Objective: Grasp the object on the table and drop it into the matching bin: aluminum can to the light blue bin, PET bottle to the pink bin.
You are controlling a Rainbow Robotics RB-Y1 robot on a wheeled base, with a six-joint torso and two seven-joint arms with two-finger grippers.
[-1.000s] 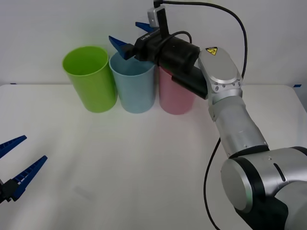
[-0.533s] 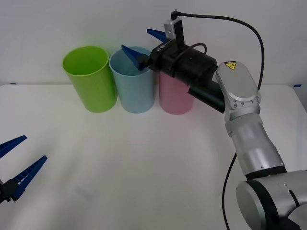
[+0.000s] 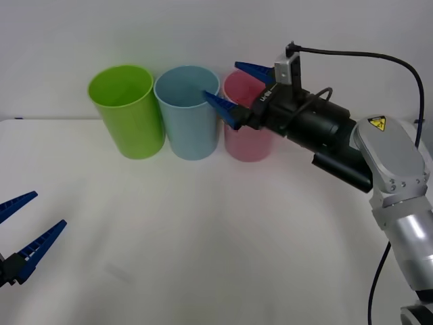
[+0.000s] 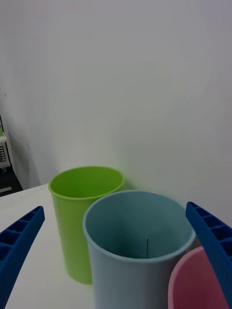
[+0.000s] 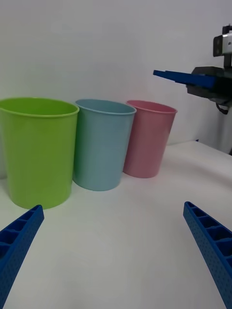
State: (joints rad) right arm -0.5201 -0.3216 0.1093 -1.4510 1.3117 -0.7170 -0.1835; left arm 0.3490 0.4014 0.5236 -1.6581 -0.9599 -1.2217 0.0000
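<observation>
**Right gripper open and empty above the pink bin**

Right gripper [image 3: 242,91] is seen raised at the far side of the table [image 3: 203,230], its two blue ribbed fingers spread wide apart, and nothing is held between them. In the front view the lower finger is laid across the gap between the light blue bin [image 3: 187,112] and the pink bin [image 3: 247,128], while the upper finger is placed over the far rim of the pink bin. The black wrist and the silver arm are stretched from the right side of the scene toward the bins.

Three bins are lined up at the far edge of the table: a lime green bin [image 3: 126,110] on the left, the light blue bin in the middle, the pink bin on the right. They are set just beside each other and all stand upright. In the right wrist view the open mouth of the light blue bin [image 4: 137,236] is looked into from above; its inside is seen only partly, and it cannot be told if the aluminum can lies at the bottom.

Left gripper [image 3: 20,230] is kept raised above the near left corner of the table, well apart from the bins. Its fingers are also spread open, and nothing is held by them.
</observation>
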